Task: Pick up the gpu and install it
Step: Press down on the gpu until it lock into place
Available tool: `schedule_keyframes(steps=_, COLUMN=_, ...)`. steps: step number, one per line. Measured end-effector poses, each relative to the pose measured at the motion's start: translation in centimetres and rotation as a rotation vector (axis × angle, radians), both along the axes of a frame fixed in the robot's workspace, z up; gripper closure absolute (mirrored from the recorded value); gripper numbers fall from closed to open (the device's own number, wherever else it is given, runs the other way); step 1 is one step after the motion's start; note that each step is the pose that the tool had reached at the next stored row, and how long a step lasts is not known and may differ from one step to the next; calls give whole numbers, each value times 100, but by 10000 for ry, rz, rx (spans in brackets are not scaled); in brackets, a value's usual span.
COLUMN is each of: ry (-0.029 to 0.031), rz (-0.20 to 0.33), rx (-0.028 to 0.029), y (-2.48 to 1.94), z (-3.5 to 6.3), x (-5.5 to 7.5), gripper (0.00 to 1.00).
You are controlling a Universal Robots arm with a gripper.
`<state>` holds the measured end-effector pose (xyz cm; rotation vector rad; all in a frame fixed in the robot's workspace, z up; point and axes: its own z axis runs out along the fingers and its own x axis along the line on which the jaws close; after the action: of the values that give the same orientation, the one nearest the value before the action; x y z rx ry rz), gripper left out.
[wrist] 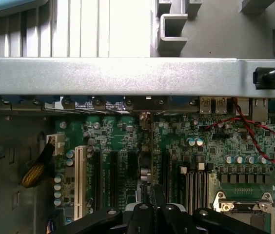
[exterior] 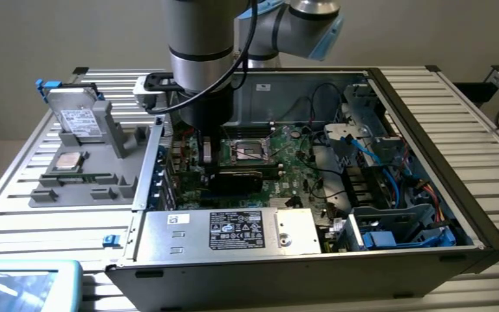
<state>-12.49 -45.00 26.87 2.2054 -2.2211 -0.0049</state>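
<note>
The gpu [exterior: 234, 179] is down inside the open computer case, its black cooler side facing the exterior view, standing on edge over the green motherboard [exterior: 297, 162]. My gripper [exterior: 208, 155] reaches down from the arm and is shut at the card's top. In the wrist view the gpu [wrist: 145, 161] appears edge-on as a thin vertical strip just above my black fingers [wrist: 161, 204], lined up among the long black expansion slots [wrist: 113, 178], with its end toward the case's rear wall [wrist: 127, 75]. Whether the card sits in a slot cannot be told.
A grey fixture tray [exterior: 102, 195] at the exterior view's left holds a hard drive [exterior: 80, 120], a processor chip [exterior: 67, 160] and a memory stick [exterior: 80, 177]. The power supply [exterior: 232, 231], processor socket [exterior: 249, 151], drive cage [exterior: 388, 227] and cables [exterior: 362, 146] crowd the case.
</note>
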Motion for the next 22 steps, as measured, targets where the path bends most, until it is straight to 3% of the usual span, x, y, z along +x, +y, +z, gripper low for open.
schedule_keyframes(steps=20, ry=-5, rz=-5, rx=5, y=4, z=-43, x=-22, gripper=88)
schedule_keyframes(steps=22, ry=-8, rz=-22, rx=25, y=6, z=-2, x=-20, gripper=88)
